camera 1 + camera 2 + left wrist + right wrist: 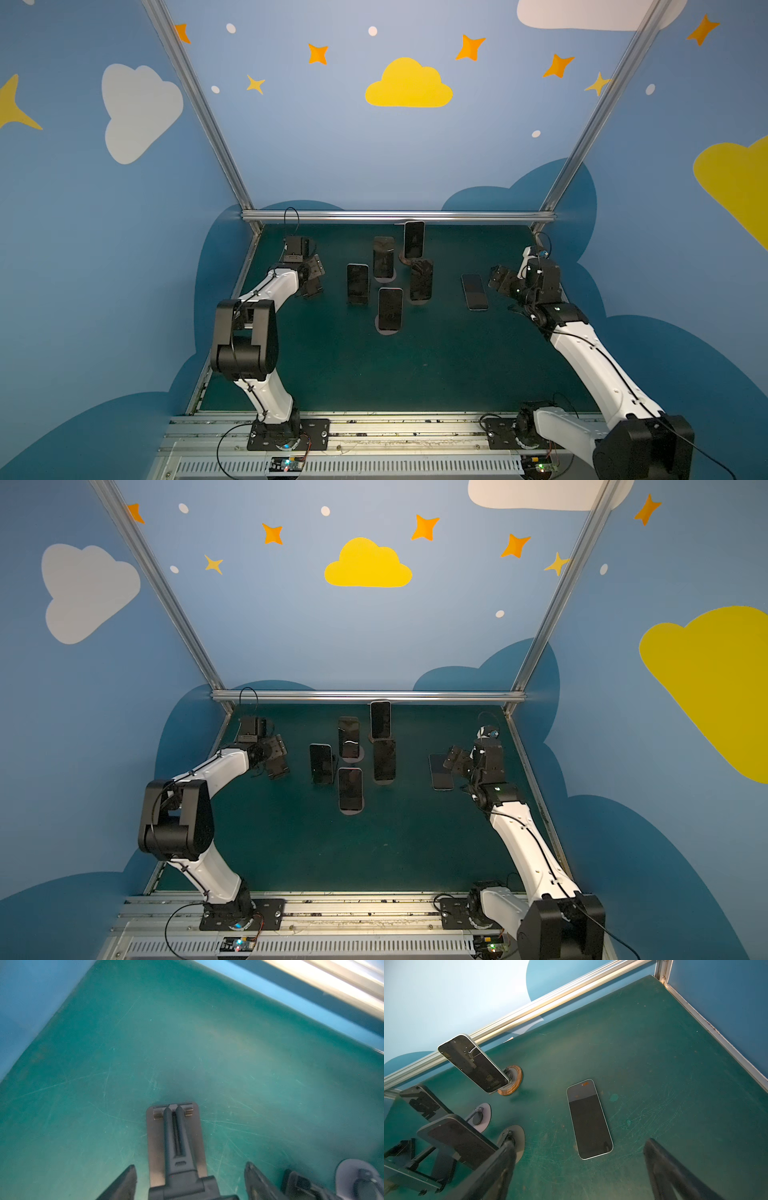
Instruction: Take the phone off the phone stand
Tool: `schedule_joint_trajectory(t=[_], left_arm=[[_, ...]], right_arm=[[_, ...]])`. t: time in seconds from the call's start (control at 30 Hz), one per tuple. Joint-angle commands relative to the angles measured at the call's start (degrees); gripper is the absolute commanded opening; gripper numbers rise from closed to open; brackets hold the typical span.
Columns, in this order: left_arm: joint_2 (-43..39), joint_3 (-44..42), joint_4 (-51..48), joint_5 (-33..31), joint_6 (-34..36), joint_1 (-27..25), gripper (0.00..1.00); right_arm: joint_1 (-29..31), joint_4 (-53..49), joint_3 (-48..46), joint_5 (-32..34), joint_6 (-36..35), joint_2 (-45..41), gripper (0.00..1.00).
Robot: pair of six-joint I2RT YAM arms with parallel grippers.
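In a top view, the left gripper (313, 276) and right gripper (496, 280) both have their jaws apart. The slim black-screened, silver-edged phone (474, 291) lies flat on the green mat (415, 374) just beside the right jaws.

Left wrist view: the bare grey-and-black folding phone stand (176, 1136) sits between the spread fingers (124, 1184), clear of both.

Right wrist view: the phone's near end lies between the open jaws.

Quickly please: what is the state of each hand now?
Left hand: open, phone stand between its fingers, not gripped.
Right hand: open, holding nothing.

Scratched green tabletop (415, 374), aluminium rail (395, 216), blue wall (332, 145), probably painted clouds (409, 85).
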Motion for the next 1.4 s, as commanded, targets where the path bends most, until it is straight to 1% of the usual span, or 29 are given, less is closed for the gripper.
schedule_joint_trajectory(t=[0.0,0.1,0.17,0.2,0.23,0.3,0.33,0.4,0.5,0.6,0.67,0.77,0.87,0.97,1.03,1.13,1.2,1.27,1.37], left_arm=[[-4.6,2.0,-2.5,-0.9,0.2,0.2,0.94],[-9.3,2.0,-4.2,-3.1,-0.8,0.2,0.98],[-12.5,2.2,-6.2,-4.7,-2.6,0.2,0.99],[-14.5,2.4,-7.7,-4.5,-3.7,0.2,0.99],[-16.5,2.3,-8.8,-2.8,-3.7,0.2,0.99],[-20.4,1.9,-11.7,-1.6,-7.3,0.0,0.99],[-22.7,1.1,-13.0,0.1,-8.5,-0.2,0.99],[-28.2,-2.2,-13.4,2.6,-10.8,-1.3,0.99],[-37.9,-9.6,-10.6,7.4,-12.4,-3.1,1.00],[-44.9,-14.6,-7.6,10.1,-13.1,-3.7,1.00],[-47.4,-16.4,-6.0,10.1,-13.4,-3.8,1.00],[-48.2,-17.7,-5.2,11.3,-15.1,-3.8,1.00],[-48.1,-17.4,-5.5,15.1,-15.9,-3.9,1.00],[-48.6,-17.4,-6.1,16.8,-17.5,-3.9,1.00],[-49.3,-18.2,-5.5,17.8,-18.1,-3.9,1.00],[-49.9,-18.1,-6.7,17.5,-17.6,-4.2,1.00],[-50.5,-18.2,-7.0,17.1,-17.6,-4.5,1.00],[-51.1,-18.4,-6.7,17.4,-17.8,-4.9,1.00],[-51.4,-18.7,-6.0,18.5,-18.4,-5.3,1.00]], right_arm=[[-0.2,1.0,-0.7,-2.7,-0.3,-1.4,0.96],[-0.1,1.4,-0.4,-5.6,-1.1,-1.3,0.96],[-0.1,0.8,0.0,-6.5,-1.0,-1.4,0.96],[0.0,0.4,0.4,-6.6,-1.0,-1.5,0.96],[0.2,-0.1,0.7,-6.6,-0.9,-2.0,0.96],[0.8,-0.7,0.9,-6.0,-0.7,-2.9,0.96],[1.2,-1.3,1.1,-5.8,-0.5,-3.5,0.96],[3.0,-2.7,1.7,-5.1,-0.5,-4.6,0.96],[7.3,-5.4,1.9,-1.7,-0.1,-6.8,0.96],[14.4,-7.3,1.5,3.0,1.7,-9.3,0.96],[20.2,-7.7,1.3,7.6,2.8,-10.3,0.96],[29.4,-8.4,2.3,15.3,5.1,-10.0,0.96],[38.6,-8.7,4.8,23.0,7.8,-6.3,0.96],[47.4,-9.8,8.5,32.6,10.9,0.3,0.96],[51.3,-9.1,11.4,35.0,11.5,5.7,0.96],[54.5,-11.1,17.7,36.9,12.9,13.4,0.96],[55.6,-11.4,20.7,38.1,13.2,17.4,0.96],[55.8,-12.0,23.2,38.0,14.3,20.2,0.96],[55.9,-12.9,26.7,37.0,14.0,24.1,0.96]])
